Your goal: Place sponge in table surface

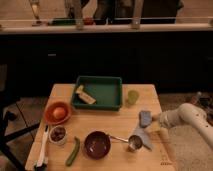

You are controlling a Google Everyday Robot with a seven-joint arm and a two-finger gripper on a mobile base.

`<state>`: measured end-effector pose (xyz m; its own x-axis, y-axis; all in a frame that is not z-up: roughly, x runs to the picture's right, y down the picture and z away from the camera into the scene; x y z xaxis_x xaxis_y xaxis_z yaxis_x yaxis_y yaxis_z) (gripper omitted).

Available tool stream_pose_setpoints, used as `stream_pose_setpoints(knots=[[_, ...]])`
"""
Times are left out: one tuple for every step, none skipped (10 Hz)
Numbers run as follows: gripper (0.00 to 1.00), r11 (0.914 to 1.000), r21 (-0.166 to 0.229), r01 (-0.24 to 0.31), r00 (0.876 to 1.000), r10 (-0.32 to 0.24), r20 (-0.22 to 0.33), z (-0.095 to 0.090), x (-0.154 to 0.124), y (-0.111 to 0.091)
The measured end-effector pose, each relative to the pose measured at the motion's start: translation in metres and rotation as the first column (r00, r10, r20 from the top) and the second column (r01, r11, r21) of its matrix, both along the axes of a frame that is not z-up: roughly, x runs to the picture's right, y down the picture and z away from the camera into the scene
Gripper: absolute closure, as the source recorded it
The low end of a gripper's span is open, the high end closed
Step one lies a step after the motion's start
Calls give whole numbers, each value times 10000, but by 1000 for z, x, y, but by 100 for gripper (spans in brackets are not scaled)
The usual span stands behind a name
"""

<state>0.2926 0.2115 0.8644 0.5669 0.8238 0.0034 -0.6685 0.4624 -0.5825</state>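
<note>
The sponge (145, 118), a small blue-grey block, lies at the right side of the light wooden table surface (115, 122), below the green cup (132, 96). My gripper (156, 119) reaches in from the right on a white arm (186, 115) and is right beside the sponge's right edge, at table height. I cannot tell whether it touches the sponge. A larger grey folded cloth (142, 137) lies just in front of the sponge.
A dark green tray (111, 100) at the back centre holds tan and yellow pieces (84, 95). An orange bowl (58, 112), a small bowl (58, 134), a brush (42, 147), a cucumber (73, 151), a dark bowl (97, 144) and a metal scoop (134, 142) fill the left and front.
</note>
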Motion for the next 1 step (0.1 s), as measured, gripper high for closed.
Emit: stream_pose_setpoints(knots=[[20,10000,1,-2,10000,2,-3,0,0,0]])
